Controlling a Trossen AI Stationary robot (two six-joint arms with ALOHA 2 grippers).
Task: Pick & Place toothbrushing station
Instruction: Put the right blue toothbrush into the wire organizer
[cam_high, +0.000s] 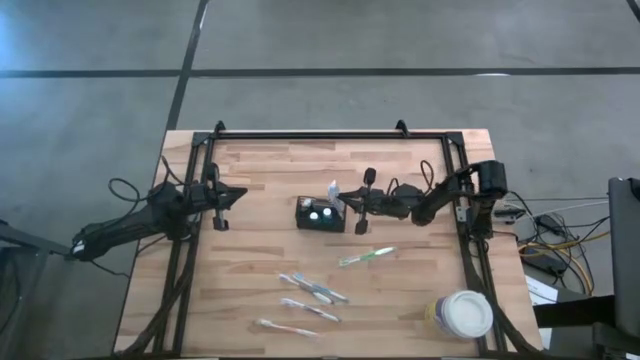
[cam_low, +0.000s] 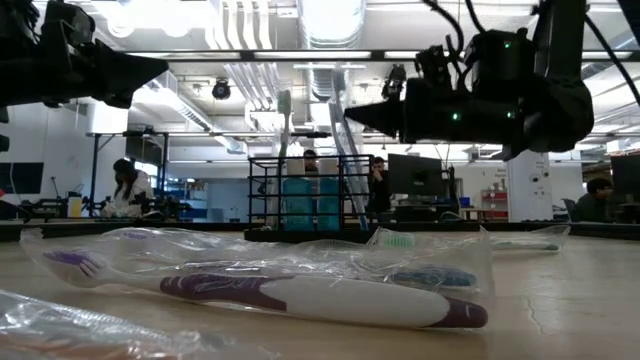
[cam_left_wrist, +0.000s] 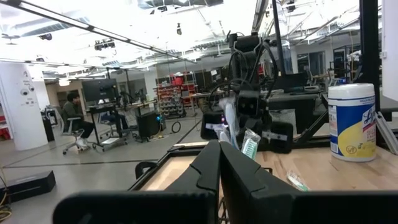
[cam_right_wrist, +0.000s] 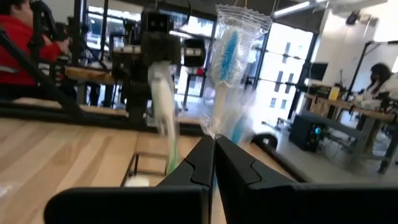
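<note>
The toothbrushing station (cam_high: 320, 216), a small black open-top caddy, stands mid-table on its base. In the low view the caddy (cam_low: 300, 205) holds two upright toothbrushes. One is a blue brush in a clear wrapper (cam_right_wrist: 227, 62), the other a white brush (cam_right_wrist: 163, 106); both stick up out of it. My right gripper (cam_high: 343, 197) is shut and level, just right of the caddy, with its tips (cam_right_wrist: 214, 142) at the wrapped brush. My left gripper (cam_high: 243, 192) is shut and waits left of the caddy, well apart from it. My right gripper's shut fingertips (cam_low: 350, 113) stand right at the clear wrapper (cam_right_wrist: 210, 127) of the blue toothbrush, coming level from the table's right side. I cannot tell whether they touch it. The brush stands upright in the caddy.
A green toothbrush (cam_high: 367, 257) and several wrapped brushes (cam_high: 312, 290) lie loose on the near half of the table. One purple-and-white brush (cam_low: 300, 295) lies close to the low camera. A round white tub (cam_high: 463, 314) stands at the near right corner. Black frame rails (cam_high: 190, 250) edge the table.
</note>
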